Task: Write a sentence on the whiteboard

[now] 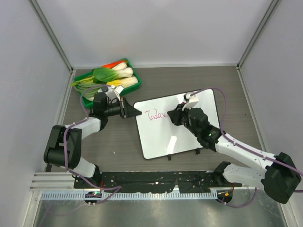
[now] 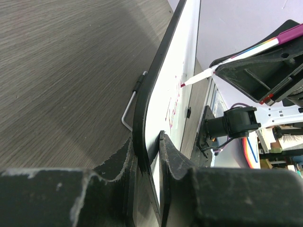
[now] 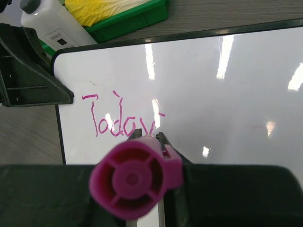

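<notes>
Pink marker (image 3: 135,177) at the whiteboard (image 1: 189,137), which stands mid-surface (image 1: 109,151).
The left pincer (image 2: 147,153) pinches the board's left rim. The right pincer (image 1: 176,115) is clamped on the marker above the board's upper middle, its tip meeting the sentence (image 3: 120,120), which reads "Today".

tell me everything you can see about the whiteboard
The whiteboard is a glossy white rectangle with rounded corners, a thin black rim and small black feet at its near edge. It stands propped up at a slant and skewed on the dark wood-grain table. Pink writing reading "Today" sits at its upper left. The jaws of the left gripper clamp its left edge, and the pink marker held in the right gripper appears to touch its surface.
</notes>
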### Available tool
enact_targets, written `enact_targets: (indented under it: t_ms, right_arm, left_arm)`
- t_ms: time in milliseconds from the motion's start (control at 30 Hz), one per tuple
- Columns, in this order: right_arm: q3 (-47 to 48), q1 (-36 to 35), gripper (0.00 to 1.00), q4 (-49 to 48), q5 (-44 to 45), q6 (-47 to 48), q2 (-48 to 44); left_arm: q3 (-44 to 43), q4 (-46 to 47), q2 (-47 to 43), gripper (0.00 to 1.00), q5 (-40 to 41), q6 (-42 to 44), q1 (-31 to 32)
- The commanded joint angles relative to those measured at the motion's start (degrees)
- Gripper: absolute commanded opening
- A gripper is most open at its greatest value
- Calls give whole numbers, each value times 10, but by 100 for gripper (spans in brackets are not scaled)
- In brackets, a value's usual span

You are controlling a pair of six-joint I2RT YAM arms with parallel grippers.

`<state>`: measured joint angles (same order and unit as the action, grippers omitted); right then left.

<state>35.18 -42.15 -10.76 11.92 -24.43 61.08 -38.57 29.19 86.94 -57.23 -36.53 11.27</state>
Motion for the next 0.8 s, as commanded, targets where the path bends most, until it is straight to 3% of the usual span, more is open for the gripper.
enact_targets:
  t_ms: [0, 767]
  right_arm:
    - [-15, 1, 1, 37, -4, 3, -2]
    - [-15, -4, 1, 45, -79, 4, -40]
  left_arm:
    - [1, -29, 6, 0, 17, 82, 17]
    - [1, -33, 5, 0, 16, 85, 17]
